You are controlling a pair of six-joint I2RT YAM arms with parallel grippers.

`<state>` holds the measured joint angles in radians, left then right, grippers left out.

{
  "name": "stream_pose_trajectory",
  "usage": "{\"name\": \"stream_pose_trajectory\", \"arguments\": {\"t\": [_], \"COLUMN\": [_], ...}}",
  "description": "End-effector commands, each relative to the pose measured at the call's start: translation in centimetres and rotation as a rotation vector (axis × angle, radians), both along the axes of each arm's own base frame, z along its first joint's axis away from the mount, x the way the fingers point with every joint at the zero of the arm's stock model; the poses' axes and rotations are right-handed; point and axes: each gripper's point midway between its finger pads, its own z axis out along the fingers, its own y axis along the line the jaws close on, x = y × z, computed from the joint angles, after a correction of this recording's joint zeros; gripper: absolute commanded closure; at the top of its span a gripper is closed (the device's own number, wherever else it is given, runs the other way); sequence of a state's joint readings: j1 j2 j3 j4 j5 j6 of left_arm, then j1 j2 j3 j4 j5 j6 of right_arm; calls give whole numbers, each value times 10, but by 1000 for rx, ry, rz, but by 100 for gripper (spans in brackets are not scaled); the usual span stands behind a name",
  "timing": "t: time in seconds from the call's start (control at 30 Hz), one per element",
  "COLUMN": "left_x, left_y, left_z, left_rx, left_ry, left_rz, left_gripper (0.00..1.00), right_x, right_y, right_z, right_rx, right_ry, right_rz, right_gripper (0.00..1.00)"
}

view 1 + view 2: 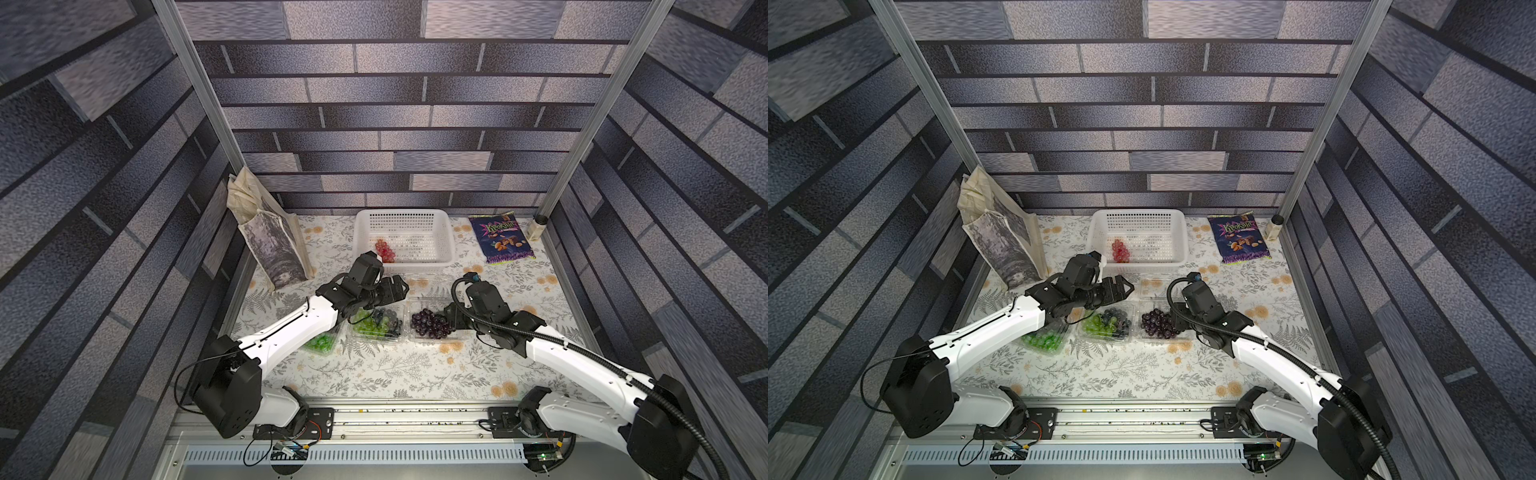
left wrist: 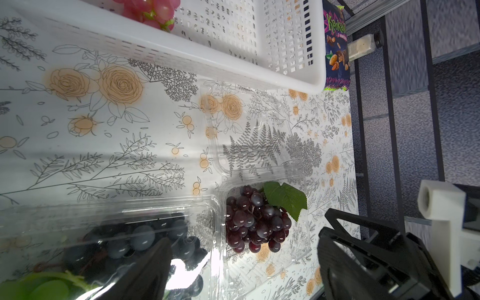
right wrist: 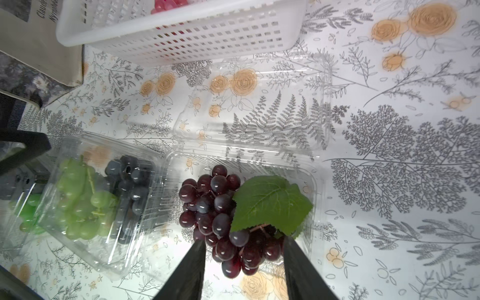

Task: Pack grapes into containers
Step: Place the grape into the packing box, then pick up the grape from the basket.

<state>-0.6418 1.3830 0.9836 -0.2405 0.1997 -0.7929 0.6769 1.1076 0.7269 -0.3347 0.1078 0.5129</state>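
Surrounding floral tabletop (image 1: 395,374), brick-print walls (image 1: 415,104).

Plenty of shine here: the dark purple grapes (image 3: 215,207) are glossy with bright highlights, and their leaf (image 3: 270,202) is matt and veined. The containers (image 3: 259,157) in front of the white basket (image 3: 207,33) are thin clear plastic, ribbed and reflective. The basket is smooth perforated plastic. The desk (image 3: 389,155) has a smooth printed covering. Left of the basket is a creased cloth tote bag (image 1: 272,245), and right of it a shiny film snack bag (image 1: 500,239). The right gripper (image 3: 244,241) is matt black.
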Motion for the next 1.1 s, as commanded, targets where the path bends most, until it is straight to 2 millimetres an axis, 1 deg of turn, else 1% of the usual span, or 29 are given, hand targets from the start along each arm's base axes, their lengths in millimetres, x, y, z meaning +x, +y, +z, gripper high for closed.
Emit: {"name": "stream_pose_trajectory", "arguments": {"t": [0.0, 0.07, 0.1, 0.13, 0.17, 0.23, 0.33, 0.4, 0.5, 0.6, 0.63, 0.7, 0.8, 0.9, 1.07], "left_x": [6, 10, 13, 17, 20, 27, 36, 39, 43, 49, 51, 56, 61, 64, 70], "left_y": [6, 12, 18, 23, 27, 40, 58, 70, 83, 94, 96, 101, 105, 107, 106], "left_z": [22, 30, 33, 38, 41, 48, 55, 54, 51, 46, 44, 39, 30, 22, 15], "left_rx": [3, -4, -7, -6, -4, 6, 22, 34, 43, 36, 32, 28, 25, 28, 22], "left_ry": [-41, -49, -49, -51, -52, -53, -50, -34, -11, 6, 8, 20, 51, 70, 82], "left_rz": [27, 44, 59, 74, 86, 116, 155, 181, 210, 236, 239, 253, 256, 253, 254], "left_gripper": [10, 10, 10, 10, 10, 10, 10, 10, 10, 10, 10, 10, 10, 10, 11], "right_x": [15, 29, 39, 51, 60, 85, 125, 151, 187, 215, 223, 236, 248, 254, 255], "right_y": [14, 29, 38, 47, 55, 72, 95, 106, 119, 134, 138, 145, 152, 157, 167], "right_z": [44, 65, 74, 88, 94, 102, 105, 100, 83, 66, 46, 26, 5, -15, -34], "right_rx": [-6, -4, -10, -10, -17, -16, 43, 83, 113, 129, 121, 130, 168, 180, 228], "right_ry": [-87, -122, -138, -159, -169, -176, -163, -143, -107, -87, -53, -16, 29, 66, 120], "right_rz": [57, 101, 119, 136, 153, 176, 197, 199, 198, 214, 217, 223, 226, 230, 250], "right_gripper": [48, 46, 44, 44, 43, 42, 43, 43, 47, 48, 48, 48, 48, 48, 47]}}
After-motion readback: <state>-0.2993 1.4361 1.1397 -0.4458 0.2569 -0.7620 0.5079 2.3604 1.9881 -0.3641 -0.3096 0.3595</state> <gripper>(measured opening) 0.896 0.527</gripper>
